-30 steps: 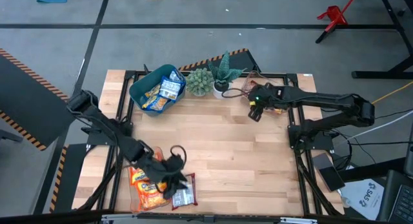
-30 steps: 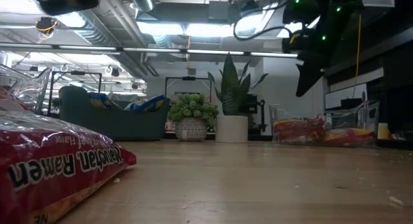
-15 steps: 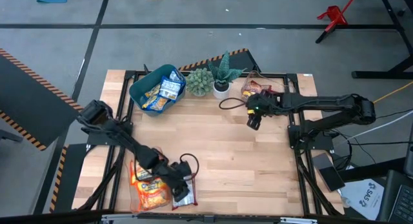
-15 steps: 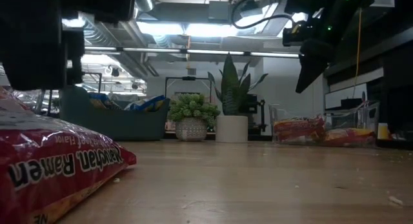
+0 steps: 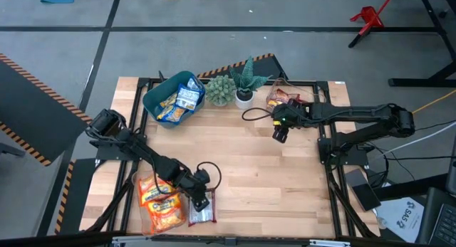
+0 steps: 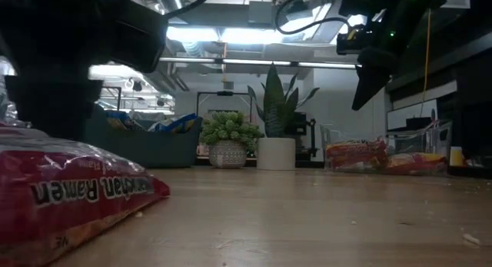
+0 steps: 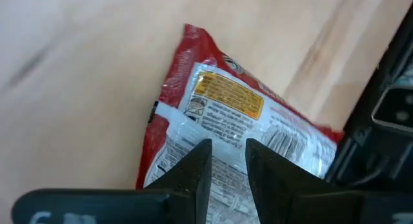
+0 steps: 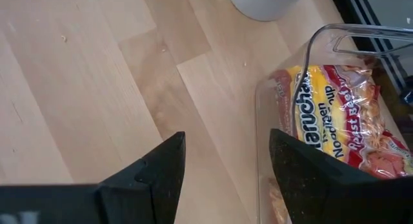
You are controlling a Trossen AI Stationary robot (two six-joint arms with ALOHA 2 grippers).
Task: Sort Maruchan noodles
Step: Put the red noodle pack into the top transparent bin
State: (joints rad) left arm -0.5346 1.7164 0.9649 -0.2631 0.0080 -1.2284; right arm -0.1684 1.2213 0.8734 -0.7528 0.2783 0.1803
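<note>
At the table's near edge, about seven o'clock in the overhead view, we count three ramen packets bunched together: two orange packets [image 5: 160, 204] overlapping each other, and a red packet [image 5: 201, 213] just to their right. From table height the red packet [image 6: 73, 201] fills the near left, lying flat with its "Ramen" lettering upside down.

The left arm [image 5: 135, 153] runs diagonally from the table's nine o'clock edge down toward this pile, and the left gripper [image 5: 199, 198] sits right over the red packet's far end. Its wrist camera shows the red packet [image 7: 222, 114] label-back up, with the two dark fingers [image 7: 193, 179] drawn close, a narrow gap between them, tips at the wrapper. We cannot tell whether they have pinched it.

Farther off, the right arm [image 5: 356, 117] reaches in from three o'clock, bent at the elbow, and the right gripper [image 5: 279, 135] hangs above bare wood at about one o'clock, its fingers parted and holding nothing.

Just beyond it stands one clear plastic tub [image 8: 310, 62] with at least one red-and-yellow packet [image 8: 335, 114] inside. At twelve o'clock are two potted plants [image 5: 234, 87], and at eleven o'clock one teal bin [image 5: 158, 96] holding several blue-yellow packets [image 5: 182, 101]; we cannot count them exactly.
</note>
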